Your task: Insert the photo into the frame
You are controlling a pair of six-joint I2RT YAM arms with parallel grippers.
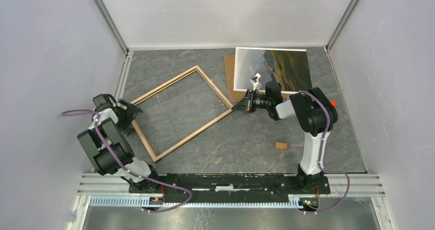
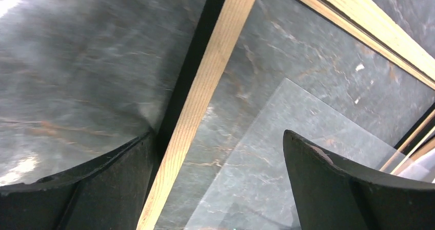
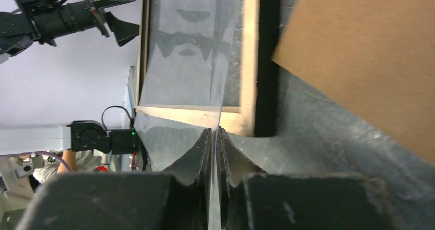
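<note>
The frame (image 1: 164,85), light wood, lies tilted on the dark table left of centre. Its clear pane (image 3: 184,45) is partly lifted inside it. My right gripper (image 1: 237,107) is at the frame's right corner, and in the right wrist view it (image 3: 215,132) is shut on the pane's thin edge. My left gripper (image 1: 131,118) is open at the frame's left corner. Its jaws straddle the wooden rim (image 2: 205,86), with the pane (image 2: 287,153) showing beyond. The photo (image 1: 279,68), a dark landscape with a white margin, lies at the back right.
A brown backing board (image 1: 229,71) lies partly under the photo's left edge, close to the right gripper; it also shows in the right wrist view (image 3: 369,55). A small brown block (image 1: 281,146) sits on the table near the right arm's base. Walls enclose the table.
</note>
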